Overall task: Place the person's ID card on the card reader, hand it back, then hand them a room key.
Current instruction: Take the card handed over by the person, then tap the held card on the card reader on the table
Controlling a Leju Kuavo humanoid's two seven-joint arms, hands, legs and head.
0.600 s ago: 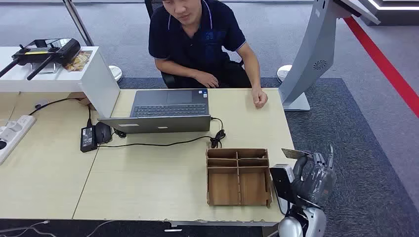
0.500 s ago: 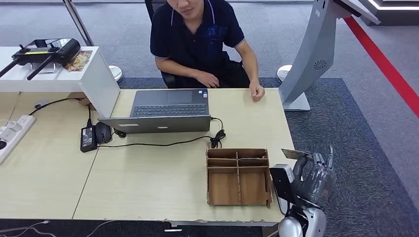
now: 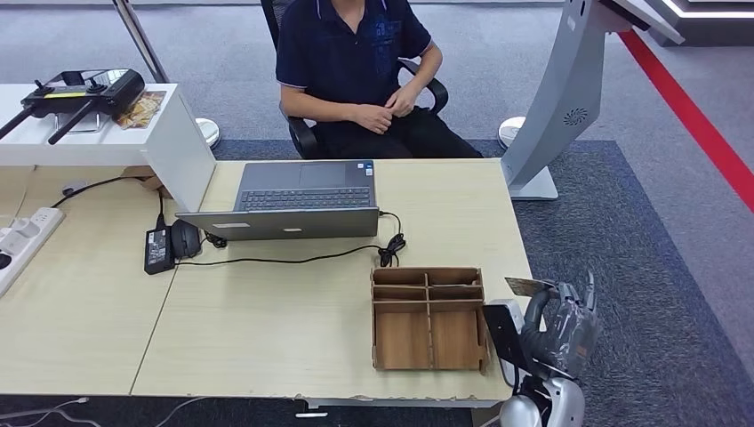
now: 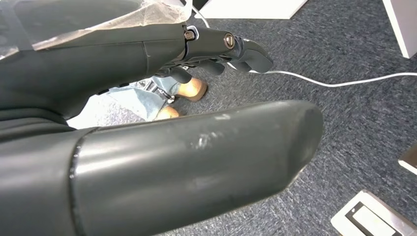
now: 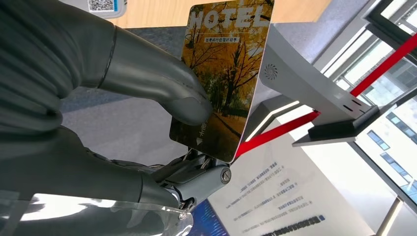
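1. The room key (image 5: 223, 73) is a card with yellow trees and the word HOTEL.
2. The right hand (image 3: 562, 322) pinches it beside the table (image 3: 267, 329).
3. The left hand (image 4: 162, 147) hangs with nothing in it, fingers apart.
4. The thumb (image 5: 162, 88) hides part of the card.

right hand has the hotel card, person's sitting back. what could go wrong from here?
1. The right hand pinches the room key card only near one end, thumb against fingers; it might slip or twist when offered.
2. The person sits back with hands clasped away from the table, so the handover reach looks long.
3. The wooden tray sits beside that hand and could get clipped on the way.
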